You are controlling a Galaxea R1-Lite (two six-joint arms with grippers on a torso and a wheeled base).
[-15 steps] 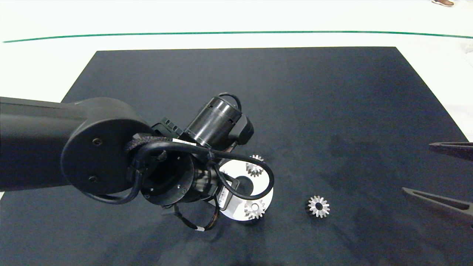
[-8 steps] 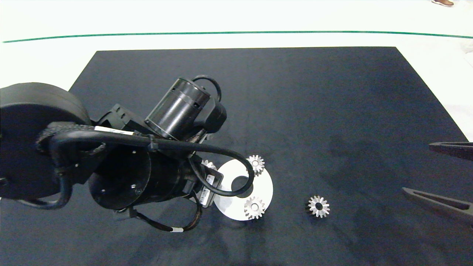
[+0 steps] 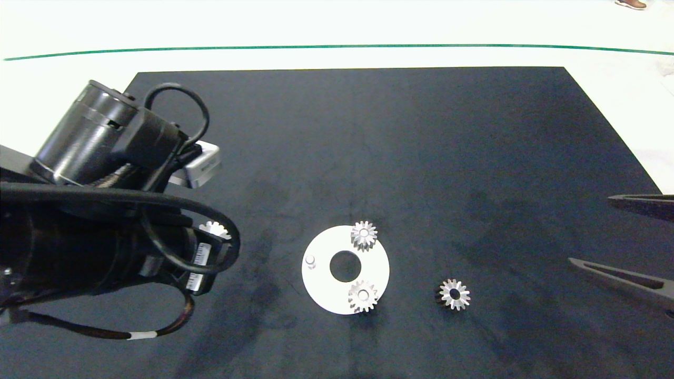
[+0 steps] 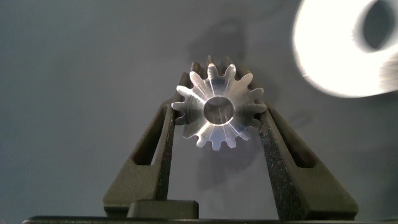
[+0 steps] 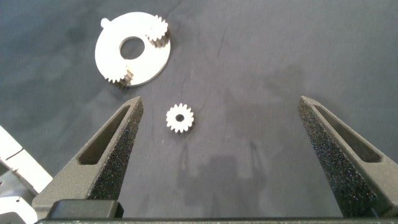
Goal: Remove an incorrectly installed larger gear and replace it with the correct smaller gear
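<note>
Dark mat [image 3: 421, 131]: white disc [image 3: 321, 295], two mounted gears [image 3: 363, 234], bare peg [image 3: 310, 260].

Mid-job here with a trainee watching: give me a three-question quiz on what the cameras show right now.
1. True or false: the left gripper is shut on the larger gear.
2. How many gears sit on the white disc?
A. one
B. two
C. three
3. Fill in: the disc's bare peg has ___ gear on it.

Key:
1. True.
2. B: one gear at the far edge, another at the near edge. The smaller gear lies on the mat, with the right gripper open nearby.
3. No.
</note>
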